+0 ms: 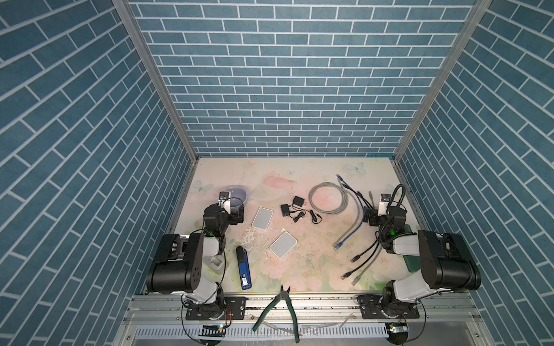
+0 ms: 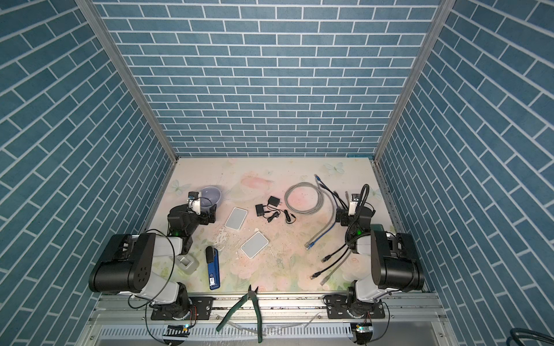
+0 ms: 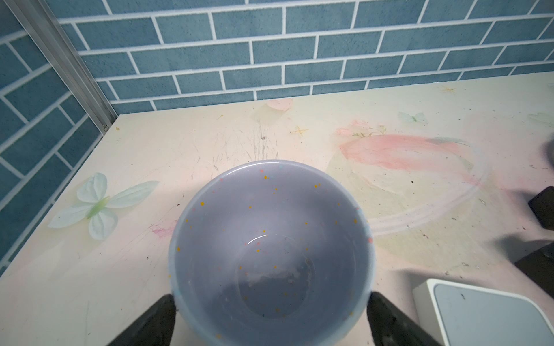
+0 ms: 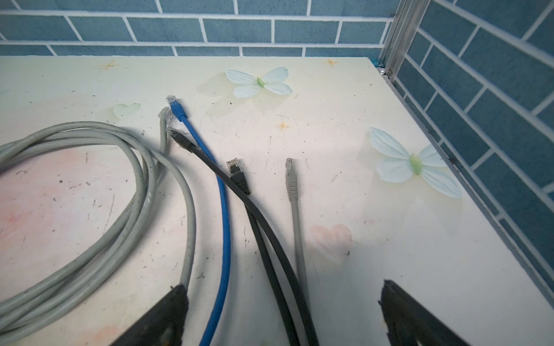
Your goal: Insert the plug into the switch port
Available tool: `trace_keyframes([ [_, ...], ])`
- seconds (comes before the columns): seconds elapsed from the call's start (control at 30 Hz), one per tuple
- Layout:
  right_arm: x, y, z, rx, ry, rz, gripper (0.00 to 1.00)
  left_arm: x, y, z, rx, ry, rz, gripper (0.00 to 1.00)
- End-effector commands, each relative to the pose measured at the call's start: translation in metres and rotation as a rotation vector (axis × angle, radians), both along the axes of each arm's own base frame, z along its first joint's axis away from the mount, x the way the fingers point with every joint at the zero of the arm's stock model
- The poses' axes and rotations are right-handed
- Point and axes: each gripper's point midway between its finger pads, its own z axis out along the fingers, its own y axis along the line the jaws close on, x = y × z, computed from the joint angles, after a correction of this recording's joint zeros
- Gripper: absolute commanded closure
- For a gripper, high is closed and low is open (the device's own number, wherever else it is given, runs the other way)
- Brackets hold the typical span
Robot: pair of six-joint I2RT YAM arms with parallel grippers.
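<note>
Progress: not started, it seems; nothing is being plugged in | left gripper (image 3: 271, 299): wide open by bowl (image 3: 269, 233), nothing being held | right gripper (image 4: 283, 287): wide open, nothing being held | plugs (image 4: 236, 172): lying loose on table (image 4: 389, 209), apart from white boxes (image 1: 262, 218)

Bright, even overhead light; bench (image 1: 314, 263) washed pale. Soft shadows beside cables (image 4: 224, 209). Small glint inside bowl (image 3: 257, 239). Lines of brick wall (image 2: 269, 75) splay toward frame edges in both top views.

Robot lab test cell: brick-print walls (image 1: 284, 75), aluminium frame (image 1: 154, 75), floral tabletop (image 1: 314, 269)
</note>
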Motion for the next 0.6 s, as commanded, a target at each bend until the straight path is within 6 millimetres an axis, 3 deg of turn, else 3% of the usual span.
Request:
trace_keyframes([
  [0.0, 0.015, -0.001, 0.017, 0.031, -0.058, -0.009, 0.01, 0.007, 0.0, 0.007, 0.005, -0.026, -0.01, 0.0],
  [0.3, 0.015, -0.001, 0.017, 0.032, -0.058, -0.012, 0.01, 0.006, 0.001, 0.009, 0.003, -0.038, -0.004, 0.0],
  [0.57, 0.014, -0.002, 0.018, 0.03, -0.061, -0.015, 0.01, -0.01, 0.005, 0.025, 0.007, -0.12, 0.023, 0.0],
])
